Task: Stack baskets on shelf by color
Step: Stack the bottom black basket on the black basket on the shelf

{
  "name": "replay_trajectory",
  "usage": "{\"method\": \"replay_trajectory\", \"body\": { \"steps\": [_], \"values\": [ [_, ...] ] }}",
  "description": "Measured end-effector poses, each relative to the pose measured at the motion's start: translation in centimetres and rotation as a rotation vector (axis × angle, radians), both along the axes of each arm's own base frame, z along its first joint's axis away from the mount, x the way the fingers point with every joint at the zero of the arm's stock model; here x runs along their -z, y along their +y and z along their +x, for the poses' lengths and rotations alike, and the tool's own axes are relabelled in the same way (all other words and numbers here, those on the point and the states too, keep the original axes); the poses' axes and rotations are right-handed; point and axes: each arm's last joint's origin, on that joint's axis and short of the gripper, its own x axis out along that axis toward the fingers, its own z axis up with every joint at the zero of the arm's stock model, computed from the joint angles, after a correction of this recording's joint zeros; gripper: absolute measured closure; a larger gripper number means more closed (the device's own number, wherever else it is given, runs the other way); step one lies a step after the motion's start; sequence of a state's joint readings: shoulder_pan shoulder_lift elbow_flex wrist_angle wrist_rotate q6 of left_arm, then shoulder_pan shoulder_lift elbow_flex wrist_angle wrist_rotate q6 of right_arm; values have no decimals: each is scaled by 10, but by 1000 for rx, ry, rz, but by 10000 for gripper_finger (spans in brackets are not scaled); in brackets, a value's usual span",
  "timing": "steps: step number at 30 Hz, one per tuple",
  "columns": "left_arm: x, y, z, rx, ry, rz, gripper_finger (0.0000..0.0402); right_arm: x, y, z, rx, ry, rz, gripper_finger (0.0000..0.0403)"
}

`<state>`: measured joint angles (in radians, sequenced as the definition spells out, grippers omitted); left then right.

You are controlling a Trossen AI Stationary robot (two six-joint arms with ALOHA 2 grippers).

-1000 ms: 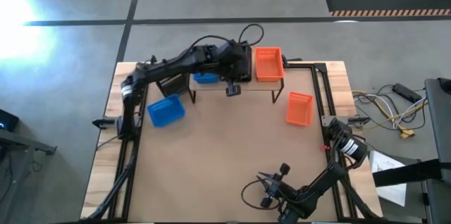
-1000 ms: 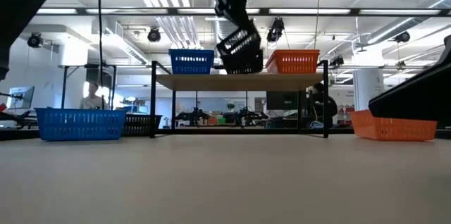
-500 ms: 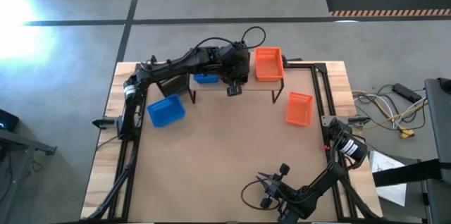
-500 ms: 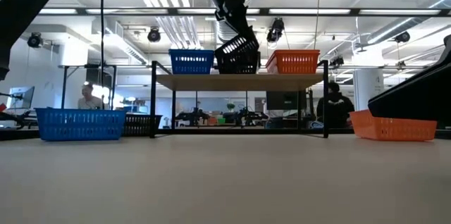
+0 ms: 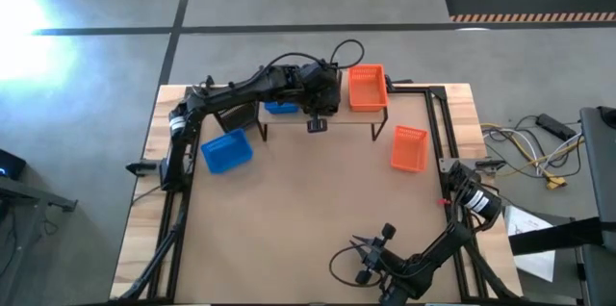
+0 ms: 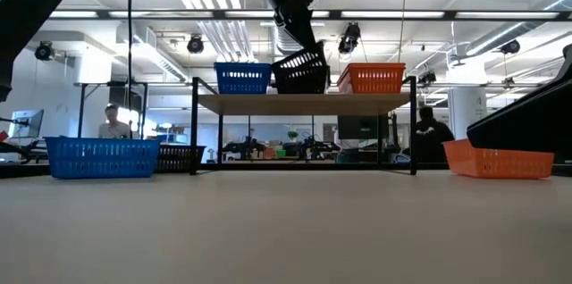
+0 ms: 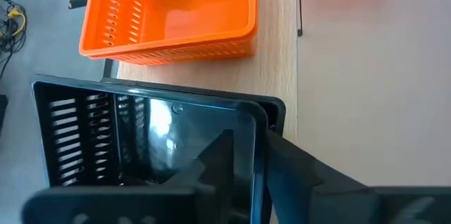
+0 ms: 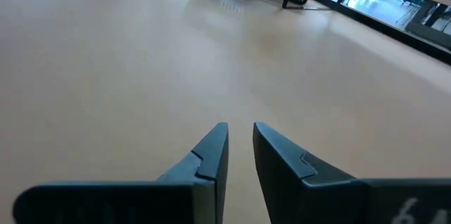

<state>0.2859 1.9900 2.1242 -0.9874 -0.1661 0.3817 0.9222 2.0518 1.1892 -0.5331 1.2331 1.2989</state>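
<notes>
Left gripper (image 7: 261,155) pinches, it seems, the black basket's (image 6: 299,68) rim on the shelf (image 6: 304,103) between blue and orange; right gripper (image 8: 239,146), near edge, fingers slightly spread.

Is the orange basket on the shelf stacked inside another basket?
No, the orange basket sits alone on the shelf, beside the black basket.
</notes>
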Motion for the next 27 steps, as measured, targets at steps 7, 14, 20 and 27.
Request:
{"method": "replay_trajectory", "body": {
  "steps": [7, 14, 20, 27],
  "values": [
    [-10, -2, -8, 2, 0, 2, 296, 0, 0, 0, 0, 0, 0, 343],
    [-25, -6, -20, 20, -8, 20, 284, 0, 0, 0, 1, -1, 2, 344],
    [-11, -4, -14, 21, 32, 10, 304, 0, 0, 0, 1, -2, 3, 341],
    [0, -5, -5, 66, 66, 55, 359, 0, 0, 0, 0, -2, 4, 344]
  ]
}}
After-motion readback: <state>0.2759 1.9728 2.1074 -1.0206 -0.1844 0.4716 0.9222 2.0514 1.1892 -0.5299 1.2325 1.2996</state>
